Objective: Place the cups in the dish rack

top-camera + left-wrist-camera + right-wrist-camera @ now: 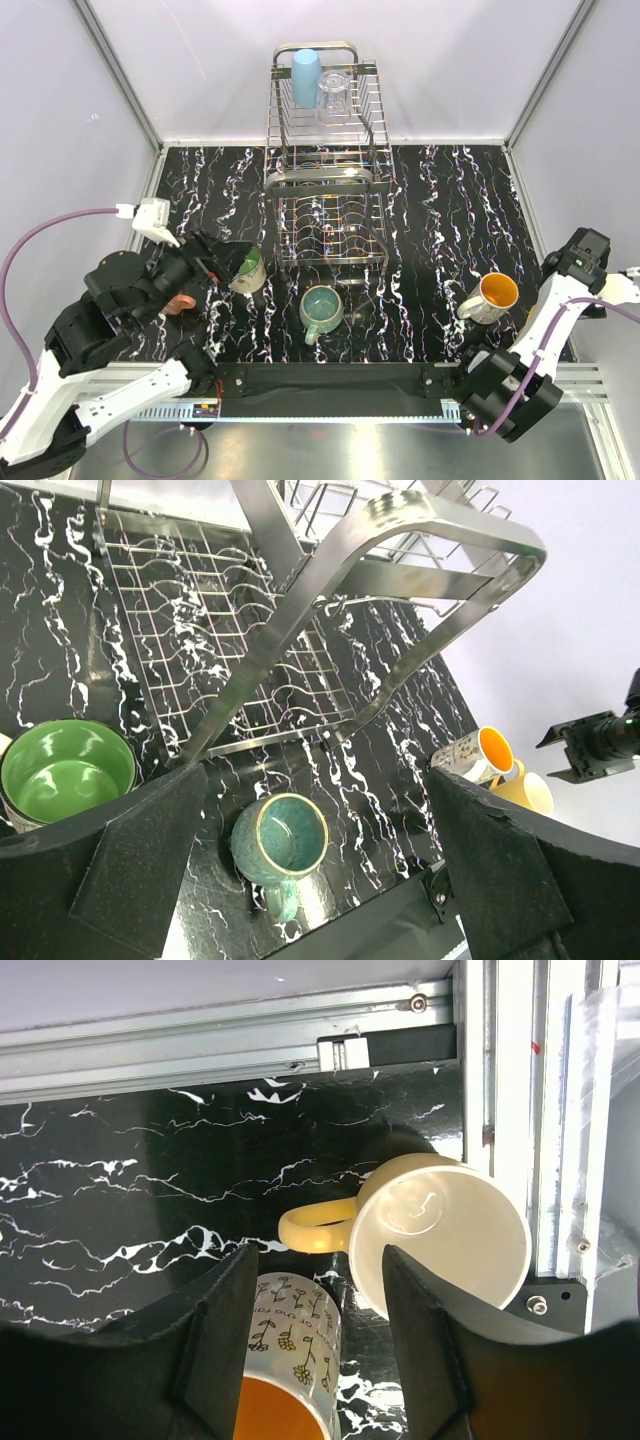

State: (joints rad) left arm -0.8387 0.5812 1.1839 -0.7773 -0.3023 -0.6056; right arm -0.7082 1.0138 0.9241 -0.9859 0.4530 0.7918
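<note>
While the right gripper (pixel 320 1255) is hovering at the yellow mug, its jaws are standing part spread, not visibly pinching. The orange mug is sitting mouth up near the right edge of the table (pixel 440 200), just beside the yellow mug (pixel 450 1235), well apart from the rack (pixel 325 190). The left gripper (pixel 315 780) is gaping wide above the teal mug (pixel 280 835). The rack's upper shelf is holding a blue tumbler (pixel 305 75) and a glass (pixel 335 95).

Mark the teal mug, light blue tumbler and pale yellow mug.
teal mug (pixel 322 307), top view, on its inner bottom.
light blue tumbler (pixel 306 77), top view, on its side wall.
pale yellow mug (pixel 440 1240), right wrist view, on its inside.
</note>
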